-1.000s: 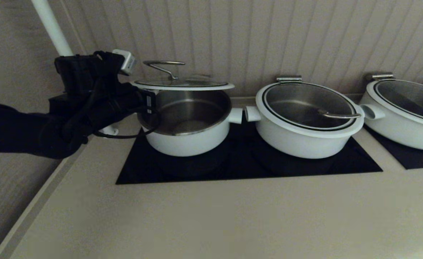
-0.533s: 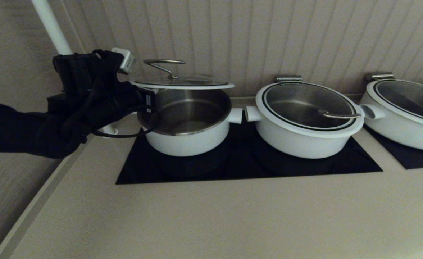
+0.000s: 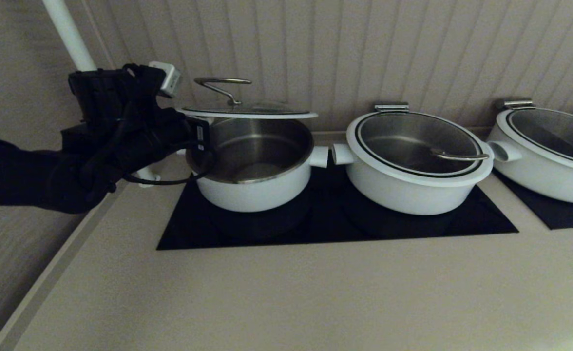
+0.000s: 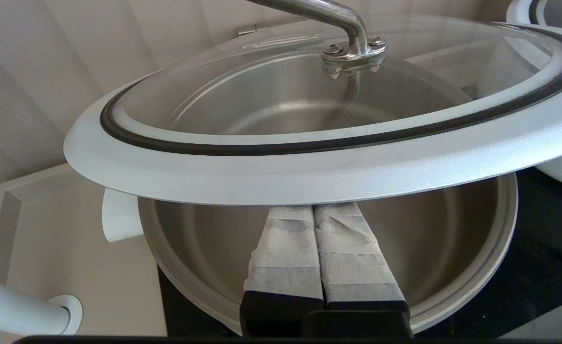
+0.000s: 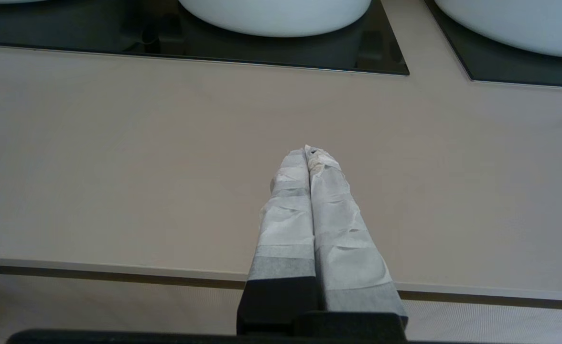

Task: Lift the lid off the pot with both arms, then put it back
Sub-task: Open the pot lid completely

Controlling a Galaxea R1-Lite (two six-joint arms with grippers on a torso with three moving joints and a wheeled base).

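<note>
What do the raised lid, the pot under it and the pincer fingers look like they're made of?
Lid: clear glass centre, since the pot shows through it; matte white rim, black ring, likely rubber; shiny steel-looking handle.
Pot: brushed steel inside, smooth white outside, coating unclear.
Left pincer fingers: black, wrapped in creased pale tape or cloth.

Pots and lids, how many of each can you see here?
Pots: 3: the pot, a middle pot, a far pot
Lids: 3: the lid propped up on the shut left gripper, a middle lid, a far lid
Total: 6
</note>
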